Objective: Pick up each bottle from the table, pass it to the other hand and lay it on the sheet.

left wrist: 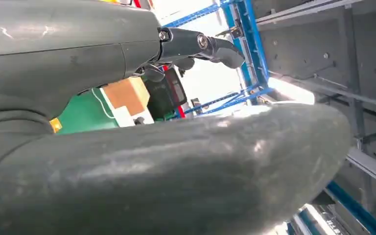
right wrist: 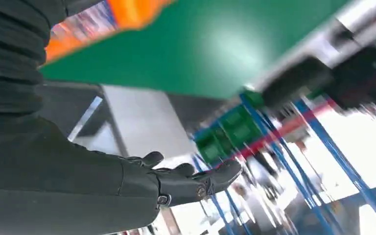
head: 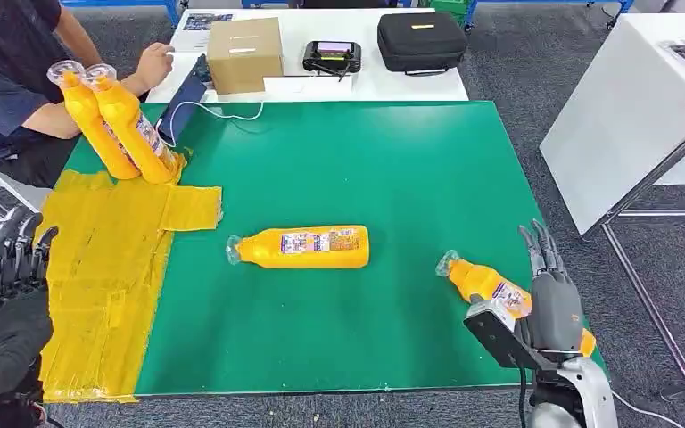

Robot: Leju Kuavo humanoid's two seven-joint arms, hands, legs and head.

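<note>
Four orange bottles in our head view: two of them [head: 111,125] propped together at the far end of the yellow sheet [head: 98,267], well ahead of our left hand [head: 9,267]; the middle bottle [head: 301,247] lies flat on the green mat [head: 366,160], between our hands; the near bottle [head: 499,290] lies just beside our right hand [head: 548,299], its lower body partly hidden behind that hand. Right hand holds nothing, fingers straight and apart. Left hand empty too, fingers upright, loosely curled, off the mat's edge.

We judge the bottles stiff plastic, smooth and likely slick, probably filled so not light; best grip is around the labelled body, not the narrow neck.

Left wrist view: mostly our own grey thumb [left wrist: 176,166] and cover; a slice of mat and the cardboard box [left wrist: 125,93] past the fingers. Nothing held.

Right wrist view: blurred. Fingers [right wrist: 196,178] extended, empty; orange bottle body on the mat, close to the wrist. Contact between hand and bottle — we cannot tell.
</note>
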